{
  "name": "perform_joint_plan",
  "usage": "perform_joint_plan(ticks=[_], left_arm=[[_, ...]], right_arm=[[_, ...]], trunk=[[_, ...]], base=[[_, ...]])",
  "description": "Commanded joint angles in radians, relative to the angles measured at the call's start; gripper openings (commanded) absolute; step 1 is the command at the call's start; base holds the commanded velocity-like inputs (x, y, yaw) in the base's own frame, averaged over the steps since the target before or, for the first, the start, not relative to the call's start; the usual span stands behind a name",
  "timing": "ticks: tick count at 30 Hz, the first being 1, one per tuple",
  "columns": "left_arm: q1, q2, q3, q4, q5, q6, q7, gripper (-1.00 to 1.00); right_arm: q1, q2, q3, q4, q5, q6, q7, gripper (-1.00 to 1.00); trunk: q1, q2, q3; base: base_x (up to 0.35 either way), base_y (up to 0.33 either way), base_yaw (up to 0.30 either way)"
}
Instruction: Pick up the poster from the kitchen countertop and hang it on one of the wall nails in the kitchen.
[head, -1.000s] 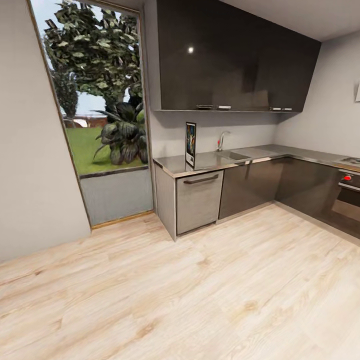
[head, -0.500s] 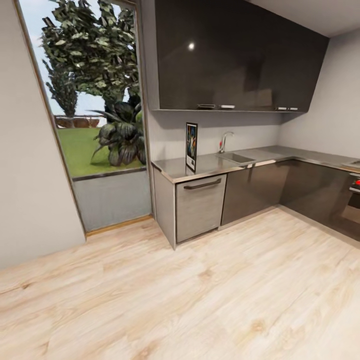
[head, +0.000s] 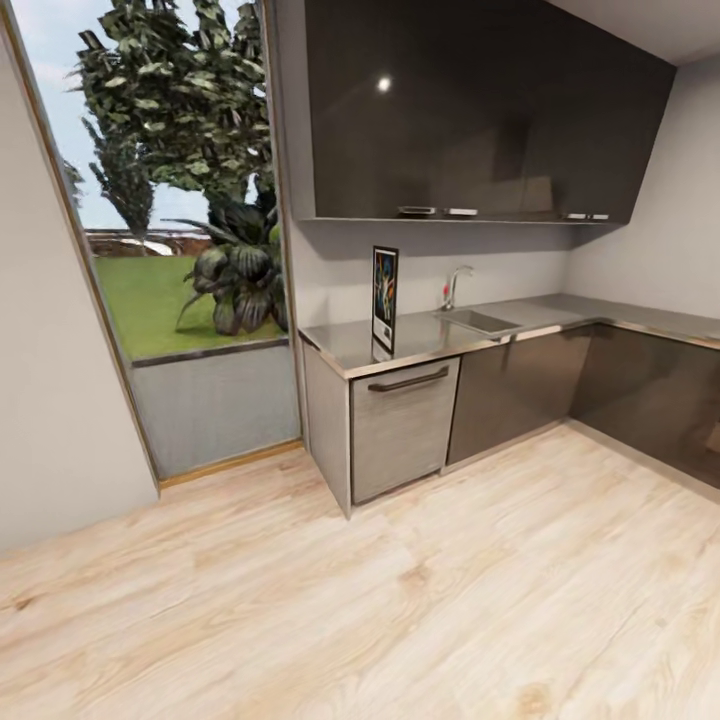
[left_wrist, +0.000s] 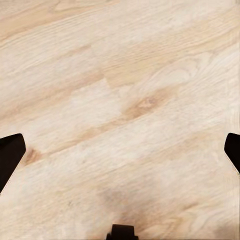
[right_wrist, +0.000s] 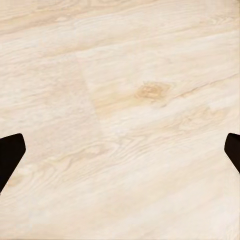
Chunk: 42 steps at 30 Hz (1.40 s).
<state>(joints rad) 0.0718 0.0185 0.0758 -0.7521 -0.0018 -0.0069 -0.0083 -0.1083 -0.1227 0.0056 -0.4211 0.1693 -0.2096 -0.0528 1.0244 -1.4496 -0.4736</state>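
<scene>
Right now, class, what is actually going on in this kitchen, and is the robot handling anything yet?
Nothing is being handled. The poster stands upright on the kitchen countertop, near its window end, with the tap and sink further along. The robot is across the wood floor from it. Both wrist cameras look down at bare planks: the left gripper and right gripper have their jaws spread wide, holding nothing. I cannot make out a wall nail.

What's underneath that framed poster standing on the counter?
The poster stands upright on the grey kitchen countertop, near its window end. Below that stretch sits a grey cabinet front with a dark handle. What is inside the cabinet is hidden.
</scene>
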Motion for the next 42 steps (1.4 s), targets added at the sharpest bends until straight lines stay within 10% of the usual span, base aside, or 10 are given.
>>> perform_joint_plan(ticks=[1,37,42], left_arm=[[0.0,0.0,0.001,-0.001,0.0,-0.001,-0.001,1.0],[0.0,0.0,0.001,-0.003,0.0,0.0,0.001,1.0],[0.0,0.0,0.066,-0.004,0.0,0.0,-0.001,1.0]], right_arm=[[-0.001,0.0,0.001,0.001,0.01,-0.002,-0.006,1.0],[-0.001,0.0,-0.006,-0.014,0.005,-0.023,-0.005,1.0],[-0.001,0.018,-0.04,-0.351,-0.002,-0.041,-0.027,1.0]], trunk=[[0.001,0.0,-0.001],[0.001,0.0,-0.001],[0.001,0.0,-0.001]], base=[[0.339,0.0,0.0],[0.339,0.0,0.0],[0.339,0.0,0.0]])
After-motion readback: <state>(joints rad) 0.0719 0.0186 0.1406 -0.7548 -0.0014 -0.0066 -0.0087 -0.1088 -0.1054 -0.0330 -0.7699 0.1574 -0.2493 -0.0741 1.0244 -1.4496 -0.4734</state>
